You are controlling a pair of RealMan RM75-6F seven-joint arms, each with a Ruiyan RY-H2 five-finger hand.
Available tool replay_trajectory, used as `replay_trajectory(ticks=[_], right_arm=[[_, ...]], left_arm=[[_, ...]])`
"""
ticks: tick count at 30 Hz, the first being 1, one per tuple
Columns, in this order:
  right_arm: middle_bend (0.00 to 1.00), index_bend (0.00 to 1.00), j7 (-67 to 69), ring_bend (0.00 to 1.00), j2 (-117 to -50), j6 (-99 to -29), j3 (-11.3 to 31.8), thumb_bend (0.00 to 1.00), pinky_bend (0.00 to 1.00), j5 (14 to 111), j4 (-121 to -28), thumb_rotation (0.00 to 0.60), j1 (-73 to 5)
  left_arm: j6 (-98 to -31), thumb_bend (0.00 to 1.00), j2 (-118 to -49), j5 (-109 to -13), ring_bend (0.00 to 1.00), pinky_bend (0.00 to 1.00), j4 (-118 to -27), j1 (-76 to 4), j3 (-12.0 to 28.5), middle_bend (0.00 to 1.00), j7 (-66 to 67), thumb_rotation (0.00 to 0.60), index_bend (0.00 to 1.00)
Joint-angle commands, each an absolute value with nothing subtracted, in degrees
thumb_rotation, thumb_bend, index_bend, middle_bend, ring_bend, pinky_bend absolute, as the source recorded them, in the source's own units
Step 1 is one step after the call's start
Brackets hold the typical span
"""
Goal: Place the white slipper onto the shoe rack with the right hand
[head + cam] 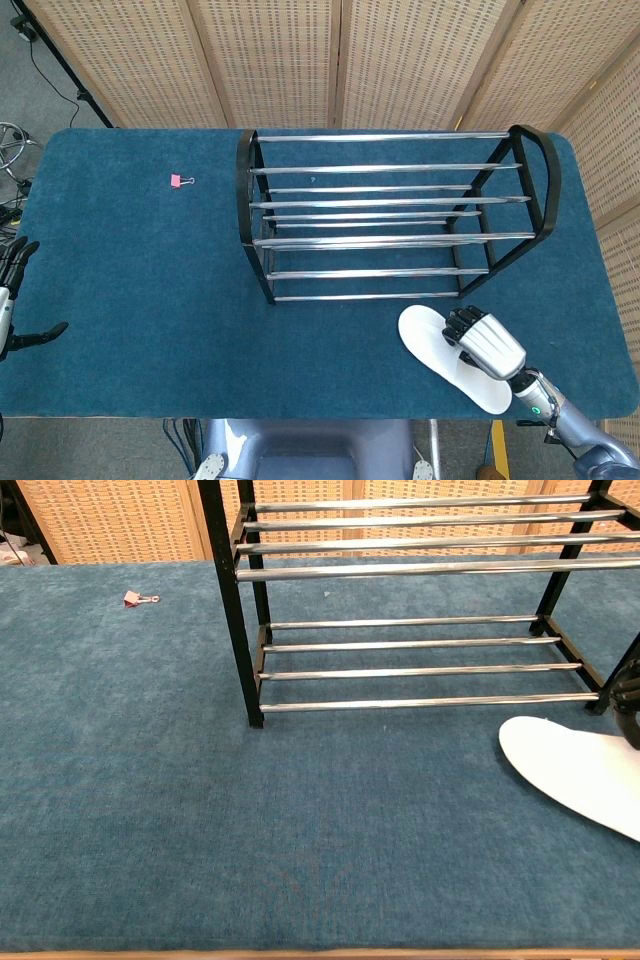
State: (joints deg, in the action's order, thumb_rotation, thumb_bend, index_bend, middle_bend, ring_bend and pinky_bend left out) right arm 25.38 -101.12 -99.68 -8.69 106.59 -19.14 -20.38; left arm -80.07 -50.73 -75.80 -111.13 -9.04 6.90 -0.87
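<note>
Down at five o'clock on the blue table (pixel 140 260), the right hand (pixel 484 341) lies over the white slipper (pixel 432 343), dark fingers curled onto its upper face. Whether they truly clamp it cannot be told from here; the thumb is hidden. The slipper sits flat on the carpet just in front of the shoe rack (pixel 390 215), off its bars, middle partly covered by the hand. From the chest view only fingertips peek in at the three o'clock edge, and the slipper runs out of frame. Over at nine o'clock, the left hand (pixel 14 300) is cut off by the edge, fingers spread, holding nothing. A pink binder clip (pixel 179 181) lies at ten o'clock.
</note>
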Motion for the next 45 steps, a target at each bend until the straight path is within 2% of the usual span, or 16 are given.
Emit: replay_trajectory(ticks=[1, 14, 30, 45], right_arm=[[0.56, 0.63, 25.15, 0.40, -101.26, -100.69, -8.63, 0.42, 0.48, 106.57, -19.16, 0.600, -20.82], [0.56, 0.63, 23.15, 0.41, -100.85, -102.69, -7.28, 0.43, 0.50, 105.64, -23.69, 0.600, -23.41], [0.57, 0.63, 17.84, 0.41, -98.78, -94.11, -5.09, 0.43, 0.51, 102.77, -35.36, 0.600, -27.05], [0.57, 0.63, 9.25, 0.41, -96.76, -84.74, -0.63, 0.43, 0.53, 98.31, -48.84, 0.600, -30.87]], left_arm=[[-80.06, 0.08, -50.75, -75.75, 0.00, 0.00, -111.15, -9.05, 6.93, 0.00, -0.82, 0.600, 0.00], [-80.02, 0.08, -50.68, -75.78, 0.00, 0.00, -111.15, -9.03, 6.90, 0.00, -0.97, 0.600, 0.00], [-79.88, 0.08, -50.52, -75.77, 0.00, 0.00, -111.14, -9.02, 6.87, 0.00, -1.26, 0.600, 0.00], [-79.59, 0.08, -50.33, -75.95, 0.00, 0.00, -111.02, -9.08, 6.79, 0.00, -1.73, 0.600, 0.00]])
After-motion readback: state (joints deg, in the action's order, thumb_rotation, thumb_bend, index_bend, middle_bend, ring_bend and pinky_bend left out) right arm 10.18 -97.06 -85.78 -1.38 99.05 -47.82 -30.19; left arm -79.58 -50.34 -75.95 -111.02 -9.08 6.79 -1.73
